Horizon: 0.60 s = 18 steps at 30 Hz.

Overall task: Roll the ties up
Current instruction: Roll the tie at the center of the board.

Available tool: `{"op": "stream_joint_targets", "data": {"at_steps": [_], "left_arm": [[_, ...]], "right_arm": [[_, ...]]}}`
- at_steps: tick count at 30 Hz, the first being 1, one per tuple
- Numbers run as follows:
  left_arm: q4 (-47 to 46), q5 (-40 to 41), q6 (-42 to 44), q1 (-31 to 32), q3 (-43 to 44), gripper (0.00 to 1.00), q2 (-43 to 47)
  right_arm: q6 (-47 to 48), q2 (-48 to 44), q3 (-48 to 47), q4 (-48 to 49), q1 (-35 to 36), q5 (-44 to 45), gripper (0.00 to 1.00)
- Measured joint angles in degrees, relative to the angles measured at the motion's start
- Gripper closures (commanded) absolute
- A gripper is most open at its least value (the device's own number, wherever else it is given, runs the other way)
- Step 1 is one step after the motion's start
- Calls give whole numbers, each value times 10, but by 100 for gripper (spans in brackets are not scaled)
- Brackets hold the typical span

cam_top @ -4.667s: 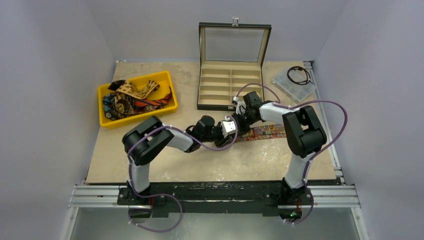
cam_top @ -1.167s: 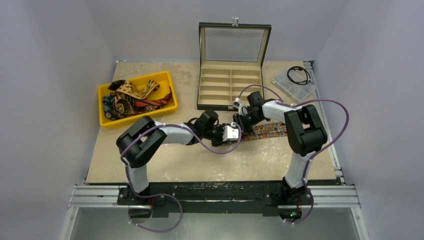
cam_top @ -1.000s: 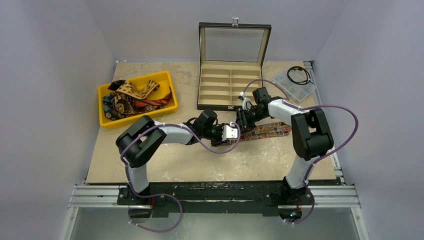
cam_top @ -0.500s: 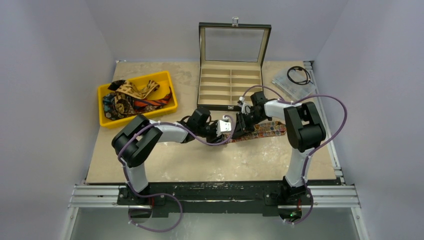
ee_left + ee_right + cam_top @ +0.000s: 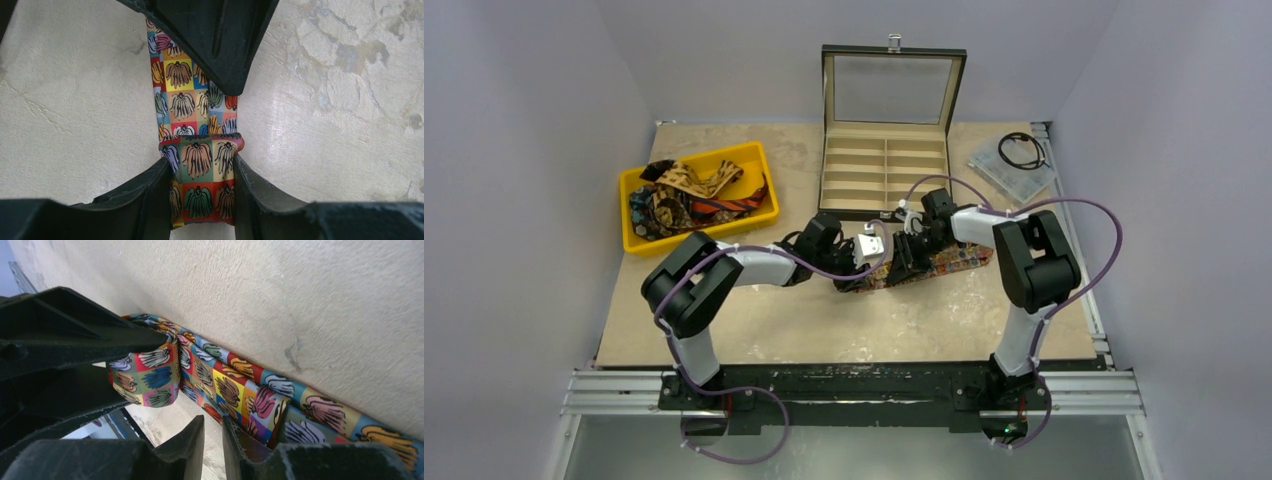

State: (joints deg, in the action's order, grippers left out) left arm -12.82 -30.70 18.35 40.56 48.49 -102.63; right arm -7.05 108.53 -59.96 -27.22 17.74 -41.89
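one floral tie [image 5: 962, 259] on the worktop [image 5: 824, 325], lying centre out toward 3 o'clock, its 9 o'clock end rolled up. two arms meet over it. left claw [image 5: 201, 166] clamped on the roll, a finger touching each side. right claw [image 5: 213, 424] nearly closed, thin slit, nothing in it, fingertips on the flat strip just beside the roll. one yellow bin [image 5: 627, 215] at 10 o'clock with a tangle of ties [image 5: 689, 195]; can't count them. one box [image 5: 854, 213] at 12 o'clock, lid up. one black cable [image 5: 1022, 150] on a clear case [image 5: 1004, 175] at 2 o'clock by the edge. bare worktop at 6 and 8 o'clock. arms hide the tie's middle in the top view.
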Motion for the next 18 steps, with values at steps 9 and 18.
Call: {"op": "stream_joint_targets", "data": {"at_steps": [9, 18], "left_arm": [[31, 16, 28, 9, 19, 85, -6], [37, 23, 38, 13, 21, 85, -6]], "right_arm": [[-11, -39, 19, 12, 4, -17, 41], [-78, -58, 23, 93, 16, -57, 44]]}}
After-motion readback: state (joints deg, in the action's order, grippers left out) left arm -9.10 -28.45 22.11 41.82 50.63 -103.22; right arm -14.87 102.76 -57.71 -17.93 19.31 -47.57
